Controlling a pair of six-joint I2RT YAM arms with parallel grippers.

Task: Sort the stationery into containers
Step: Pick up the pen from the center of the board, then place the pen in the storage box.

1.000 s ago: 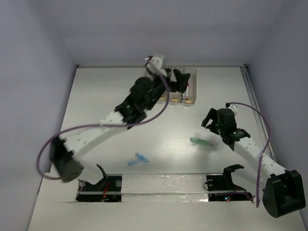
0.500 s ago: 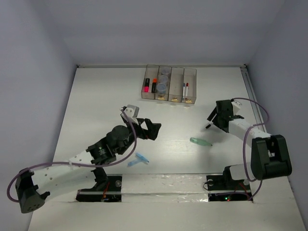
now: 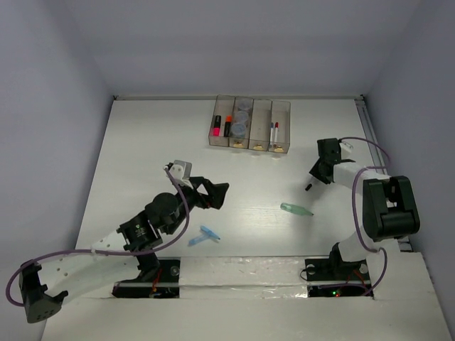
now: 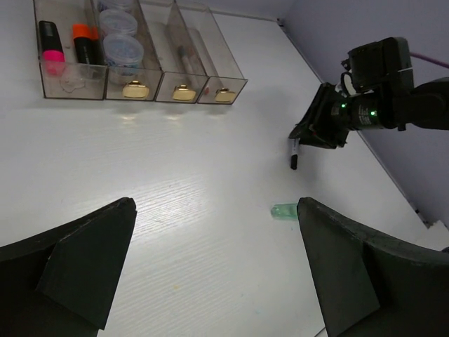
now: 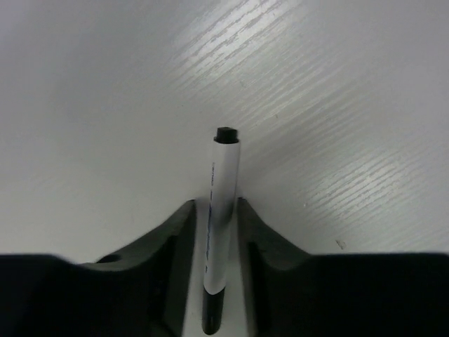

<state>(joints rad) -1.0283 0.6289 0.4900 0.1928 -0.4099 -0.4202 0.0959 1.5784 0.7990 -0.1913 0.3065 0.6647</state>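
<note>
White table [image 3: 142, 142]; low in its wrist view, right gripper [image 5: 216, 205] is closing around pen [image 5: 224, 168] mid-barrel. It is probably light, stiff and slick. Left gripper [image 4: 214, 203] gapes empty.

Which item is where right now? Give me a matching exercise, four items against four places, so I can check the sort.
Items
1. pink marker
2. round jars
3. green piece
4. white pen

Places
A. loose on the table
B. between the fingers of the right gripper
C. leftmost bin
D. second bin from the left

Pairs: 1-C, 2-D, 3-A, 4-B.
</note>
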